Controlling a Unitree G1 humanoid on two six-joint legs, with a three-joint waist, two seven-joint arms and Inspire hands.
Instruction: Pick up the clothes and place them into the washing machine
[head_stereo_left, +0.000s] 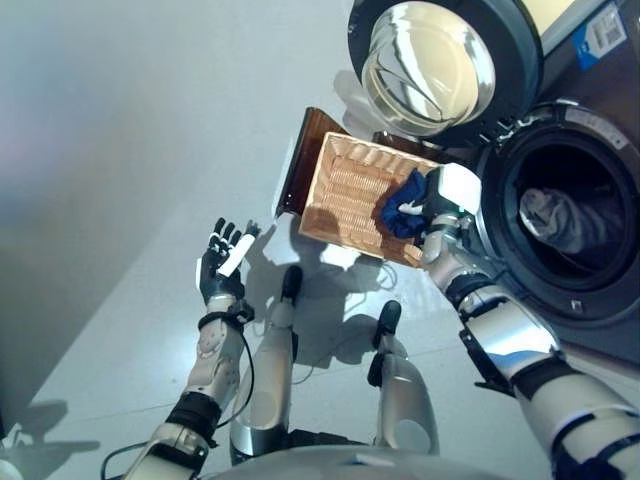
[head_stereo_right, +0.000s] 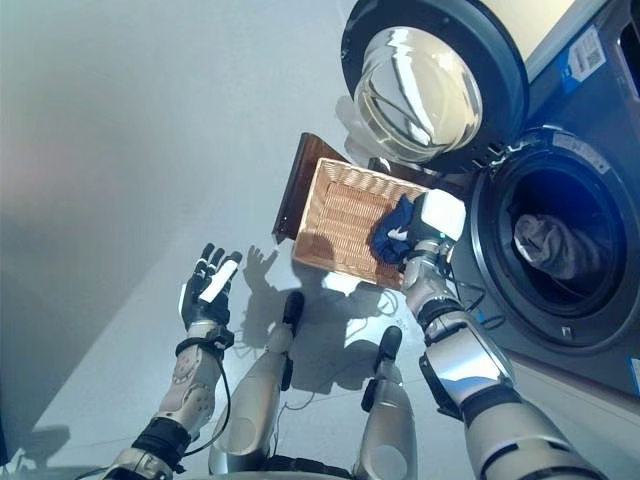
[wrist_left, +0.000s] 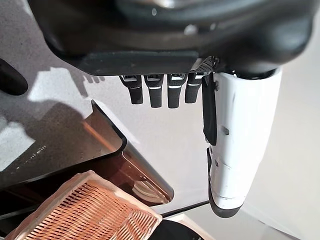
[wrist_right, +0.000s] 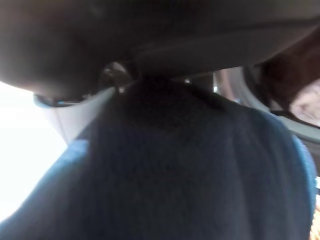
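Progress looks partial from where I sit: one grey garment already lies inside the washing machine's drum, whose round door stands swung open above the wicker basket. My right hand is down at the basket's near corner, just beside the drum opening, with a dark blue garment bunched against it; the right wrist view is filled with that blue cloth pressed up to the palm, so I judge the hand has it gathered, though I cannot tell how far the fingers are curled, since the cloth hides them. The rest of the basket shows only bare weave, so this blue piece seems to be the last one. My left hand hangs idle over the grey floor, well apart from the basket, fingers straight and spread, holding nothing. What is left, as I read it, is lifting the blue garment clear of the rim and carrying it across into the drum.
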